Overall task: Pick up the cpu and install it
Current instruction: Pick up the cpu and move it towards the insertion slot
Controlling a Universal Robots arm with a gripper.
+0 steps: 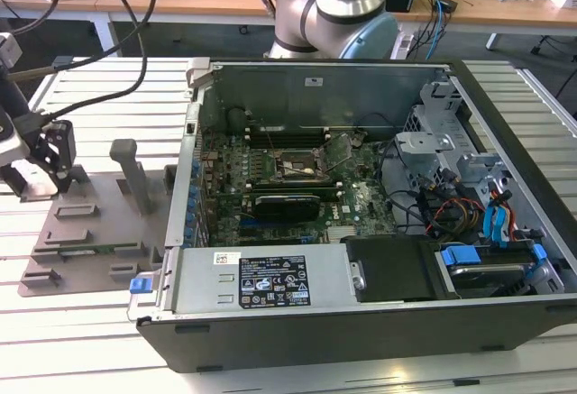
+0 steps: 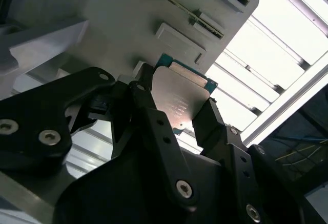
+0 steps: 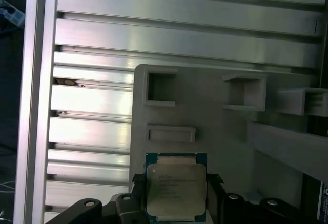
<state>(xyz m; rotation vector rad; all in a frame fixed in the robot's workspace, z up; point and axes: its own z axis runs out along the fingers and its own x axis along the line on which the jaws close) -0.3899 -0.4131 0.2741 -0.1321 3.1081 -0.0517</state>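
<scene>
Silvery-topped, the cpu (image 3: 176, 185) was at the grey tray (image 3: 205, 116); whether resting or just lifted I could not tell. The claw (image 2: 179, 106) was closed on two opposite edges. With only thin rims held, an off-centre grip could let it tilt or slip, and a skewed chip might damage the socket (image 1: 302, 167), well apart inside the case (image 1: 315, 87).

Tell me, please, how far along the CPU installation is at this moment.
Done: the gripper is at the grey tray and appears closed on opposite edges of the cpu. In hand: the cpu, low over the tray; I cannot tell whether it is lifted clear. Left: the motherboard socket in the exterior view looks open and empty, so nothing is installed yet.
</scene>
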